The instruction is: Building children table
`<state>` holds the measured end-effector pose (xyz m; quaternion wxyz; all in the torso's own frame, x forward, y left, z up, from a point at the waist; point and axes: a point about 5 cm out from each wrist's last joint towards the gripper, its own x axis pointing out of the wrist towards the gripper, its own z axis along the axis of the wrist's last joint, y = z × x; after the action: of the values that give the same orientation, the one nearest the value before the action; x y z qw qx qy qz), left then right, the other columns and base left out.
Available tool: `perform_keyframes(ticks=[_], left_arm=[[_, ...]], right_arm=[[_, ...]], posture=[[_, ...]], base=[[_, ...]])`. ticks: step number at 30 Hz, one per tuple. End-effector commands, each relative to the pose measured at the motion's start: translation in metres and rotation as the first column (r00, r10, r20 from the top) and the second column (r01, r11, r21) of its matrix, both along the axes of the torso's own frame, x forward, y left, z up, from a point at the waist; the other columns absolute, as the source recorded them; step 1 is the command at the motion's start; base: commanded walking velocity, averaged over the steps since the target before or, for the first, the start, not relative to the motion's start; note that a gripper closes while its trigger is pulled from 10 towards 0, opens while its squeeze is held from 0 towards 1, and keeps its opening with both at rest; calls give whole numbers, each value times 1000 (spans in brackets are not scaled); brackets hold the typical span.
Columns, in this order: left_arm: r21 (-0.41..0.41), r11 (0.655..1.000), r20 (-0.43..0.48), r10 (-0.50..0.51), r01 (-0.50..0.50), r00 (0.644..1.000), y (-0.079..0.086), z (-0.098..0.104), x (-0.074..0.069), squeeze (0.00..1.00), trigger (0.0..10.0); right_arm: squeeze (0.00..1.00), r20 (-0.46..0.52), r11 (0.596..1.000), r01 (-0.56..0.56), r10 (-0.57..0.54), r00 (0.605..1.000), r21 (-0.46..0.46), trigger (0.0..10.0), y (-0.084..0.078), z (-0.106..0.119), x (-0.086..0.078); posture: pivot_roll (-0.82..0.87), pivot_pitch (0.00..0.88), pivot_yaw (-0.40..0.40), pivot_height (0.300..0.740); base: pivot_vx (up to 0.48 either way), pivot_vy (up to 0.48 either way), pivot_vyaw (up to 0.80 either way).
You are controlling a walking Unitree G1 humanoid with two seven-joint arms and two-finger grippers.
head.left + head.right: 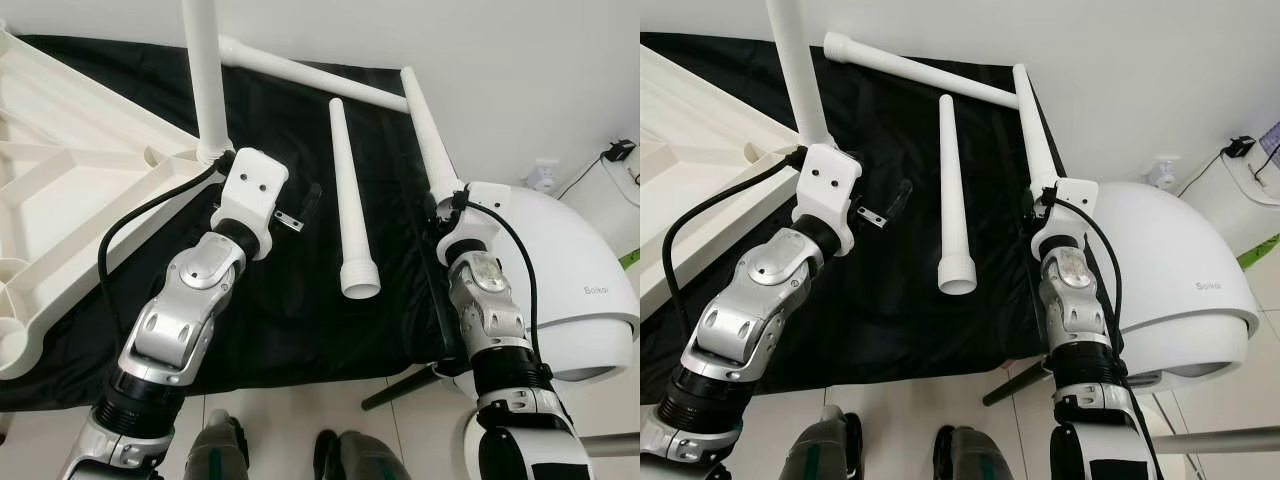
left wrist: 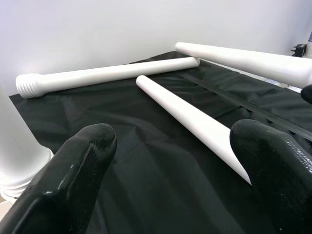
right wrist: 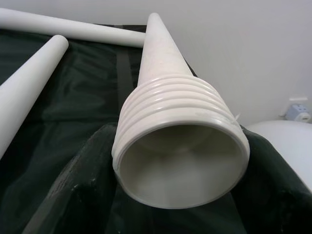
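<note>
An upturned white tabletop (image 1: pixel 60 190) lies at the left on a black cloth (image 1: pixel 300 310). One white leg (image 1: pixel 205 80) stands upright in its corner socket. My left gripper (image 1: pixel 300 212) hovers open just right of that leg, over the cloth, its fingers (image 2: pixel 73 180) holding nothing. A loose tapered leg (image 1: pixel 348 200) lies in the middle, threaded end toward me. Another leg (image 1: pixel 310 72) lies across the far edge. My right gripper (image 3: pixel 180 195) is shut on the threaded end of a third leg (image 1: pixel 428 135), which points away toward the wall.
A white domed appliance (image 1: pixel 570 290) stands close to my right arm. A wall socket (image 1: pixel 540 178) and a cable (image 1: pixel 600 165) are behind it. A dark rod (image 1: pixel 400 388) slants below the cloth's near edge. The white wall bounds the far side.
</note>
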<state>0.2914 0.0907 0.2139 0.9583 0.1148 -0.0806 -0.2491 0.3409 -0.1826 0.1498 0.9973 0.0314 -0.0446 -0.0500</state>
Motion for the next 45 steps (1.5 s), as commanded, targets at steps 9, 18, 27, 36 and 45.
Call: perform_keyframes(ticks=[9, 18, 27, 36, 45], left_arm=[[14, 994, -31, -112, 112, 993, -10, -3, -6, 0, 10000], [14, 993, -33, -118, 119, 992, -10, -2, -6, 0, 10000], [15, 993, -37, -116, 117, 993, -10, -2, -7, 0, 10000], [16, 993, -37, -115, 115, 993, -9, -2, -7, 0, 10000], [15, 993, -38, -115, 116, 993, -9, -2, -8, 0, 10000]], right_arm=[[0, 126, 999, 32, -35, 991, 27, 10000, -8, 15, -12], [0, 52, 999, 23, -25, 998, 40, 10000, -1, 0, -20], [0, -3, 998, 8, -8, 1000, 59, 10000, 8, -13, -26], [0, -28, 998, -30, 31, 999, 63, 10000, 13, -18, -29], [0, -61, 986, -154, 159, 985, 70, 10000, 29, -22, -33]], posture=[[40, 136, -88, 740], [40, 141, -87, 740], [44, 146, -88, 740], [45, 148, -88, 740], [46, 149, -87, 740]], base=[[0, 0, 0], [0, 0, 0], [0, 0, 0], [0, 0, 0], [0, 0, 0]])
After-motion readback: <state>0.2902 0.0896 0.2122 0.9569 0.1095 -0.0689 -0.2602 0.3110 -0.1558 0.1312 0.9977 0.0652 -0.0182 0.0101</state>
